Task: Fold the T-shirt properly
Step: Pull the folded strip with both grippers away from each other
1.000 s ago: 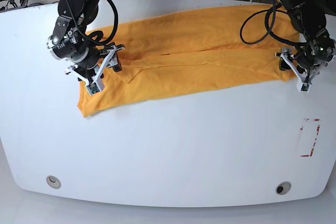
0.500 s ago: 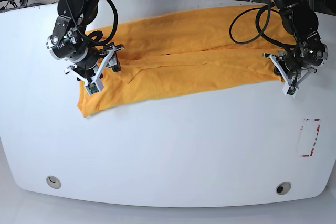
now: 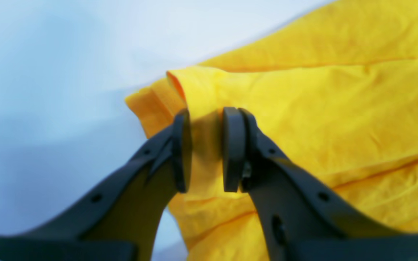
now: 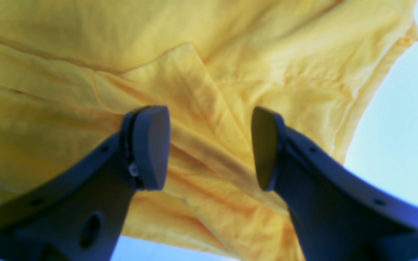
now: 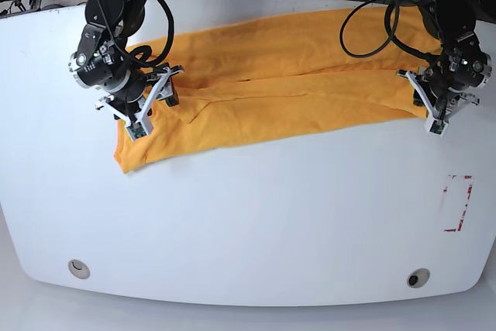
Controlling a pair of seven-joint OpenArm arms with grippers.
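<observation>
The orange-yellow T-shirt (image 5: 287, 83) lies folded into a long band across the back of the white table (image 5: 248, 215). My left gripper (image 5: 419, 101) is at the band's right end. In the left wrist view its jaws (image 3: 205, 148) stand nearly together, with a raised fold of the T-shirt (image 3: 339, 108) pinched between the pads. My right gripper (image 5: 155, 103) hovers over the left end. Its fingers (image 4: 209, 148) are spread wide above the creased T-shirt (image 4: 230, 54) and hold nothing.
A red-and-white rectangular mark (image 5: 457, 203) sits near the table's right edge. Two round fittings (image 5: 77, 269) (image 5: 418, 277) lie along the front edge. Black cables trail from both arms over the back of the table.
My left gripper shifted left along the shirt's right end, then back right, and its jaws came together from wide apart onto the fabric. The right arm has not moved.
</observation>
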